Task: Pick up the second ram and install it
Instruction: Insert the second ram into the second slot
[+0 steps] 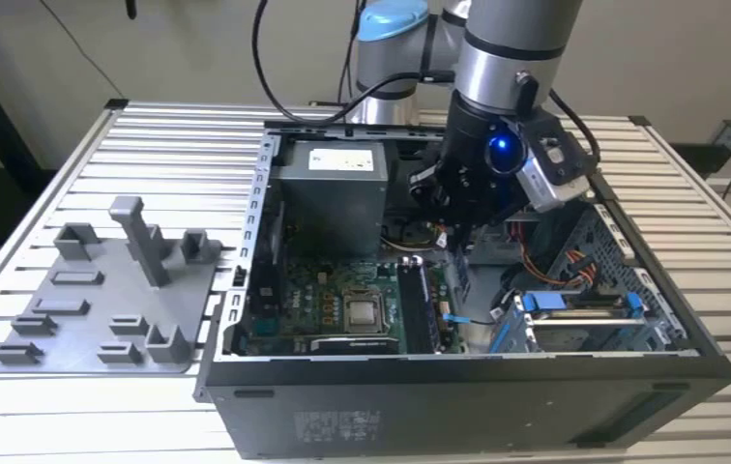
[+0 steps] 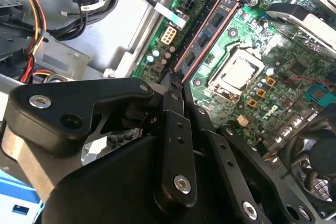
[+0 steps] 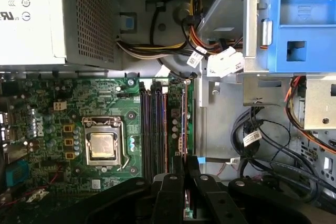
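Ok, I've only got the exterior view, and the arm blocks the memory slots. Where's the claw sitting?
Observer: In the second wrist view the claw is at one end of a ram stick that lies along the memory slots, chips showing.
Operator: Lined up with it?
Observer: In the first wrist view the claw is to the right of the slots, across them from the processor socket.
Operator: Any cables near?
Observer: White-tagged cables lie past the slots' far end, apart from the claw.

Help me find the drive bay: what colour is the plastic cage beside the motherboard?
Bright blue drive cage, clearest in the first wrist view.
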`<state>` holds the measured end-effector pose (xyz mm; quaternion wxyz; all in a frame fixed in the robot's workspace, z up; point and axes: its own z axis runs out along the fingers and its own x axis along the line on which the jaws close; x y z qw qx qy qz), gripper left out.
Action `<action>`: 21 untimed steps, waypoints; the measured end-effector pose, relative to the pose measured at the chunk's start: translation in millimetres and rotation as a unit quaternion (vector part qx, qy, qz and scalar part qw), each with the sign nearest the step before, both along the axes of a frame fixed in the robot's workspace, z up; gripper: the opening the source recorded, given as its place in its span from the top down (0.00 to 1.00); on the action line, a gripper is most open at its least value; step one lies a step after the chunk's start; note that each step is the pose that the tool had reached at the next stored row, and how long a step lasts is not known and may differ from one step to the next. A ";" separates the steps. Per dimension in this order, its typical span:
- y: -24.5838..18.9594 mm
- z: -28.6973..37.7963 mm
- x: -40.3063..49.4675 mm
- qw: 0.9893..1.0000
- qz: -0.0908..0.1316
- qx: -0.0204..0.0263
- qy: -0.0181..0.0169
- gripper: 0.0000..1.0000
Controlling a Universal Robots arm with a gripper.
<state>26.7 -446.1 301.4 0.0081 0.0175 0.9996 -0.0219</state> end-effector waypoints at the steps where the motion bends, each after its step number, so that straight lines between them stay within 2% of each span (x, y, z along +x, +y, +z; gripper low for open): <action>1: 0.0 0.0 0.0 1.000 0.000 0.000 0.000 0.86; 6: 0.0 -4.0 -0.4 1.000 0.000 0.000 0.000 0.86; 13: 0.0 -16.5 -11.4 1.000 0.000 0.000 0.000 0.86; 21: -0.1 -31.0 -18.5 1.000 0.001 0.000 0.000 0.86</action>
